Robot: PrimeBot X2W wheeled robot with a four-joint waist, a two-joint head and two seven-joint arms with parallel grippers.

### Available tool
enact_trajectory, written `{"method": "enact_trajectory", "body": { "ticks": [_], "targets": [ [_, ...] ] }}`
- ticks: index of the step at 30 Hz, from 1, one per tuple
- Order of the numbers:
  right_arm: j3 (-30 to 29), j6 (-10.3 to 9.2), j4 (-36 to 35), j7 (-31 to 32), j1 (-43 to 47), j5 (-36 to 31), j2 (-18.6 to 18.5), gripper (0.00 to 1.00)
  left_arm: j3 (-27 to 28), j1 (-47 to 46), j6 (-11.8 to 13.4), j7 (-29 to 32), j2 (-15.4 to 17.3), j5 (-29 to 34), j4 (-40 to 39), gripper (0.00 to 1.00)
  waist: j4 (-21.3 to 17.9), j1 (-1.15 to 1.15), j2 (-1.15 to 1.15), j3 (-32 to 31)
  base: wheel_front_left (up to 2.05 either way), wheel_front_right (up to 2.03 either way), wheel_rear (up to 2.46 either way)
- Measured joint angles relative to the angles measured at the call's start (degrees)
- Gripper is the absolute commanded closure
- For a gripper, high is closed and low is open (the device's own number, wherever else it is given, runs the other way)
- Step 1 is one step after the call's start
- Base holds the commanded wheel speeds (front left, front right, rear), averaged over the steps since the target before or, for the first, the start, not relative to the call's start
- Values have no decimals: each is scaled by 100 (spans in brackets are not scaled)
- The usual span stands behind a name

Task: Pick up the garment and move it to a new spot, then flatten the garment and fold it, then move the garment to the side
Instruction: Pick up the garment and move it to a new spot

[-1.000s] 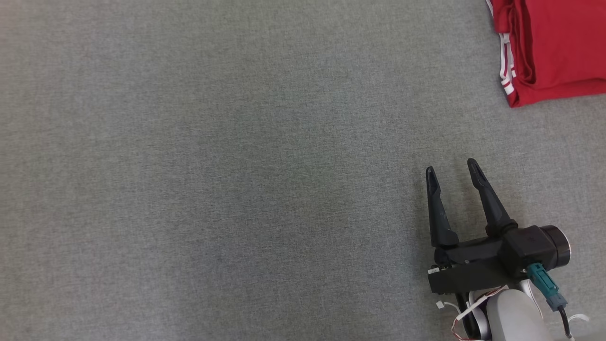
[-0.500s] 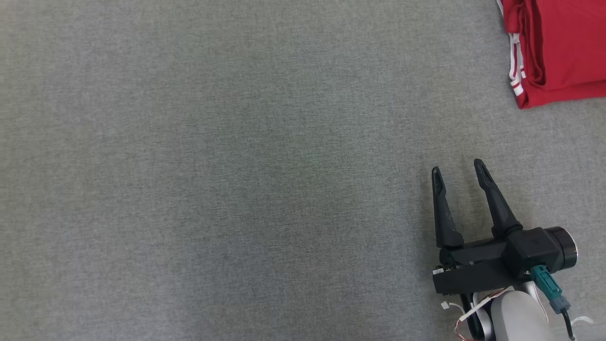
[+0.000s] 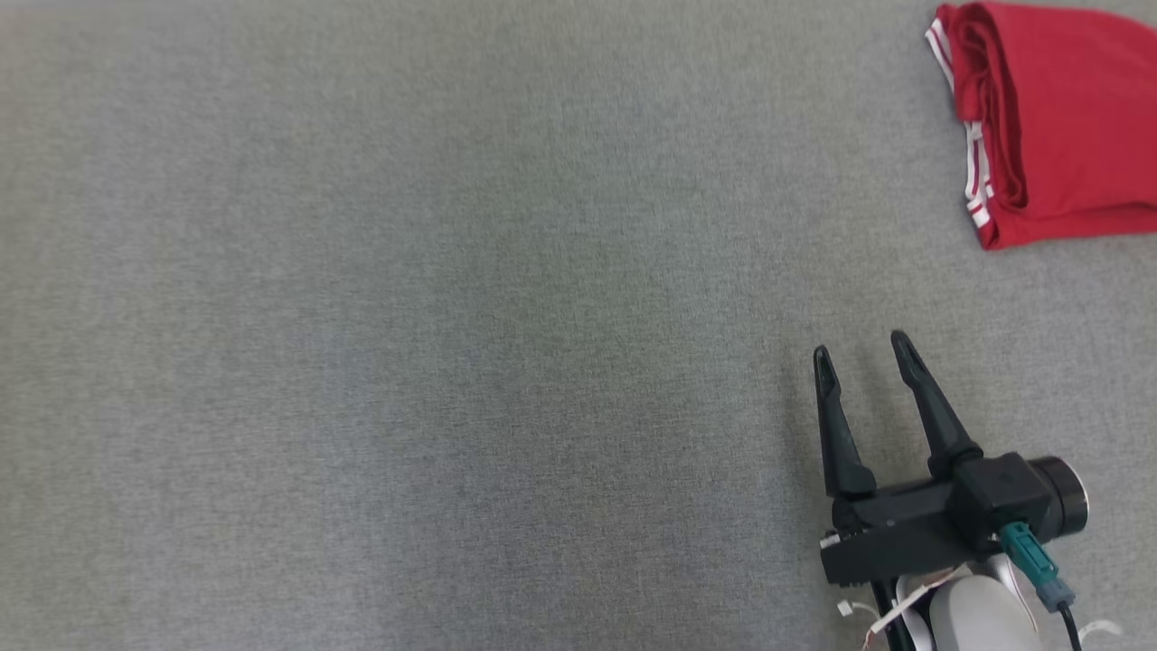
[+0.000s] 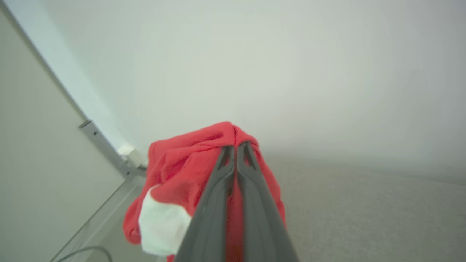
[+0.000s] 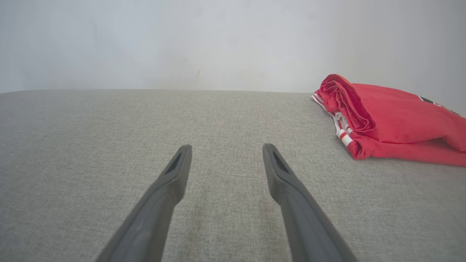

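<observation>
In the left wrist view my left gripper (image 4: 236, 147) is shut on a bunched red garment (image 4: 174, 171) with a white patch. The cloth hangs around the two closed fingers, above the grey surface. A second red garment (image 3: 1058, 127) with white side stripes lies folded at the far right of the grey surface (image 3: 452, 316). It also appears at the right of the right wrist view as the folded garment (image 5: 393, 120). My right gripper (image 3: 859, 345) hovers open near the lower right, short of that folded garment, with nothing between its fingers (image 5: 171, 182).
The grey cloth-covered surface (image 5: 91, 138) runs back to a pale wall (image 5: 182, 43). In the left wrist view a metal rail (image 4: 105, 149) and a pale panel stand to the left of the held garment, with a dark cable (image 4: 80, 251) below.
The head camera has shifted, so the folded garment sits lower in the picture and its top edge shows. The right gripper stays open in about the same place. The left gripper has shut.
</observation>
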Motion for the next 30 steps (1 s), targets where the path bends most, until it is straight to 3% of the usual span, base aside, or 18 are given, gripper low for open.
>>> {"method": "enact_trajectory", "body": {
  "ticks": [7,16,21,30],
  "targets": [
    [45,0,78,0,128,138,-1,0,-797,-438,0,-354,-278,-313,-1001,100,69,0,0,-401,0,0,0],
    [135,0,167,1,303,415,-1,0,-1472,-582,-1,-12,-978,-875,-2630,100,-93,-1,0,-848,0,0,0],
    [174,0,214,1,420,531,0,0,-1616,-148,57,244,-1287,-1023,-3414,100,-401,0,0,-1013,0,0,0],
    [87,0,250,0,576,571,-2,0,-1945,1248,425,482,-1931,-1333,-4945,100,-1032,0,0,-1263,0,0,0]
  ]
}}
